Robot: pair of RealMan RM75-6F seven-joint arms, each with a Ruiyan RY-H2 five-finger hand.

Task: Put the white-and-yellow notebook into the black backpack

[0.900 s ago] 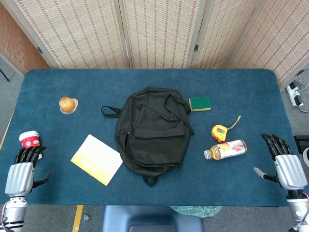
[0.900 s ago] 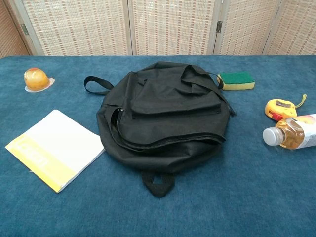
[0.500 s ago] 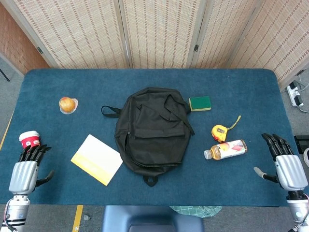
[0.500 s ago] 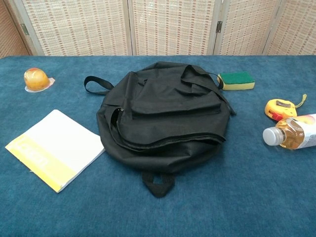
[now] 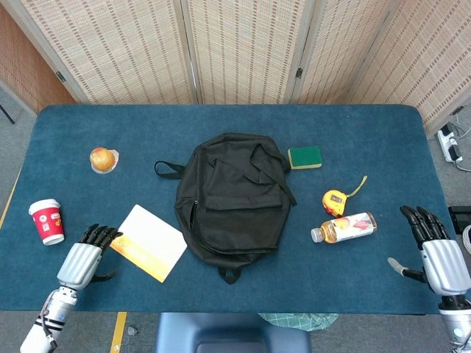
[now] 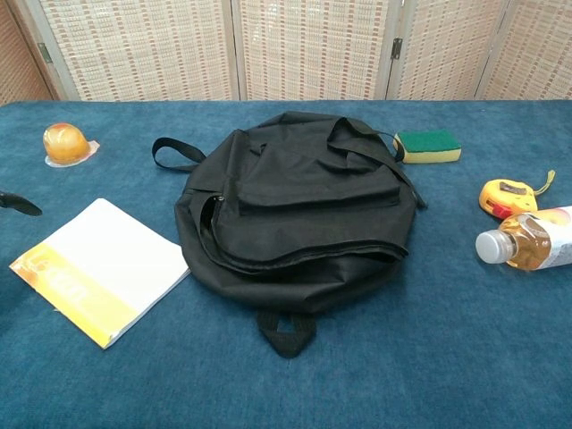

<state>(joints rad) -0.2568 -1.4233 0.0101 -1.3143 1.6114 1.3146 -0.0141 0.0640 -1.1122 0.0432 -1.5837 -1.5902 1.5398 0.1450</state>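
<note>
The white-and-yellow notebook (image 5: 148, 242) (image 6: 101, 268) lies flat on the blue table, just left of the black backpack (image 5: 232, 198) (image 6: 299, 209). The backpack lies flat in the middle, its side zipper partly agape. My left hand (image 5: 83, 258) hovers at the notebook's left, yellow-edged corner, fingers spread and holding nothing. Only a dark fingertip (image 6: 20, 204) of it shows in the chest view, at the left edge. My right hand (image 5: 438, 252) stands open at the table's right front, apart from everything.
A red-and-white cup (image 5: 47, 220) stands left of my left hand. An orange fruit (image 5: 102, 159) sits at the back left. A green sponge (image 5: 305, 157), a yellow tape measure (image 5: 335, 201) and a lying drink bottle (image 5: 344, 227) are right of the backpack.
My left hand has moved right, from beside the cup to the notebook's left corner. The right hand has barely shifted. The objects lie as before.
</note>
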